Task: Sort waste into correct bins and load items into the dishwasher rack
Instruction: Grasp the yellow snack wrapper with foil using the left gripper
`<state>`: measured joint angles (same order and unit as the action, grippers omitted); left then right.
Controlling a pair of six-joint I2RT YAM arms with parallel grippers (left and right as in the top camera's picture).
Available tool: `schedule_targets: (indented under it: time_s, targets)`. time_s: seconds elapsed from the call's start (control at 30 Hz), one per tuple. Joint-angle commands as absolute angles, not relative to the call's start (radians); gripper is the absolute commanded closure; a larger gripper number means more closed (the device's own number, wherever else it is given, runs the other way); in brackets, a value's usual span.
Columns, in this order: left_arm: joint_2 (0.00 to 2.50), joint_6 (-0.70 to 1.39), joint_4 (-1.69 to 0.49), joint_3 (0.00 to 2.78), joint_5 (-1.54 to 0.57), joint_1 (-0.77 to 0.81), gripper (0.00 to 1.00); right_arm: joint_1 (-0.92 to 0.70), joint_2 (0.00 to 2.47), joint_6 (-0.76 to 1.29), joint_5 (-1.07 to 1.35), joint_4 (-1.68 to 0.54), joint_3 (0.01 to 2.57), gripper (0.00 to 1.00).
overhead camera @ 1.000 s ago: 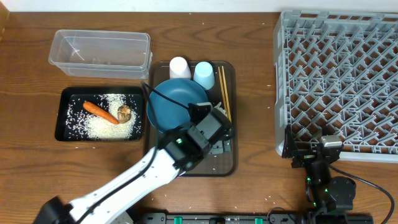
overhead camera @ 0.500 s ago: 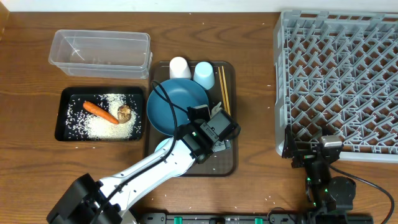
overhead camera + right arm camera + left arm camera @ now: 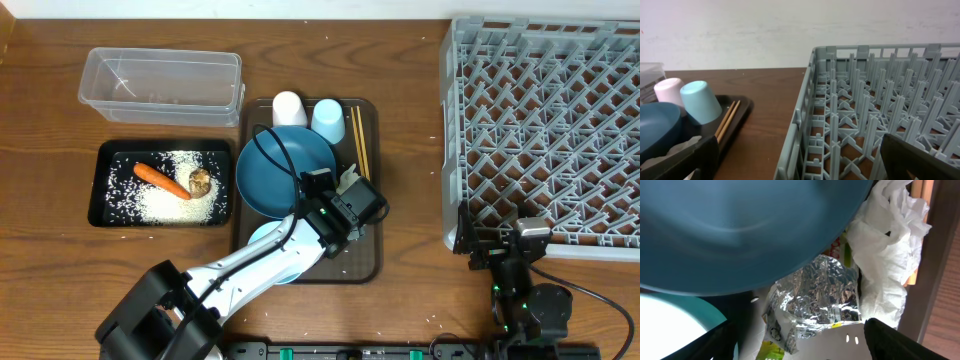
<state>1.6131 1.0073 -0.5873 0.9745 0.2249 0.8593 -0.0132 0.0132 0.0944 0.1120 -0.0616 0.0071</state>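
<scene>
My left gripper (image 3: 352, 207) (image 3: 800, 352) hangs open over the right side of the brown serving tray (image 3: 368, 258), beside the dark blue plate (image 3: 283, 165) (image 3: 740, 230). The shiny foil wrapper (image 3: 815, 300) lies between its dark fingers (image 3: 905, 340) and touches neither. Crumpled white tissue (image 3: 885, 265) sits just beyond it. The light blue bowl (image 3: 262, 238) (image 3: 670, 325) is partly hidden under the arm. The carrot (image 3: 160, 178), rice (image 3: 170, 205) and brown lump (image 3: 199, 181) lie in the black tray (image 3: 104, 185). My right gripper (image 3: 520, 242) (image 3: 805, 172) is open and empty at the grey rack's (image 3: 545, 140) (image 3: 865, 115) near edge.
A clear tub (image 3: 160, 78) stands behind the black tray. At the back of the serving tray stand a white cup (image 3: 289, 108) (image 3: 667, 90) and a light blue cup (image 3: 327, 118) (image 3: 700, 102). Wooden chopsticks (image 3: 360, 150) (image 3: 727, 120) lie along its right side.
My left arm has moved lower over the serving tray, and its gripper has come down toward the wrapper. The right arm has not moved.
</scene>
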Motion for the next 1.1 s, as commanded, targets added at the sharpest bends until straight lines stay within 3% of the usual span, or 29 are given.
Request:
schedule_targets:
  time_s: [0.0,0.13,0.57,0.83,1.07]
  targets:
    - [1.622,1.019,-0.585,0.973,0.256,0.86,0.19,-0.003,0.014,0.088,0.109,-0.065,0.006,0.01]
    - [1.622,1.019,-0.585,0.973,0.256,0.861,0.21,-0.003,0.014,0.088,0.109,-0.065,0.006,0.01]
    - [1.657,1.019,-0.585,0.973,0.257,0.861,0.43,-0.003,0.014,0.088,0.109,-0.065,0.006,0.01]
    - [1.683,1.018,-0.559,0.975,0.257,0.86,0.51,-0.003,0.014,0.088,0.109,-0.065,0.006,0.01]
    - [1.681,1.015,-0.562,0.975,0.256,0.861,0.7,-0.003,0.014,0.088,0.109,-0.065,0.006,0.01]
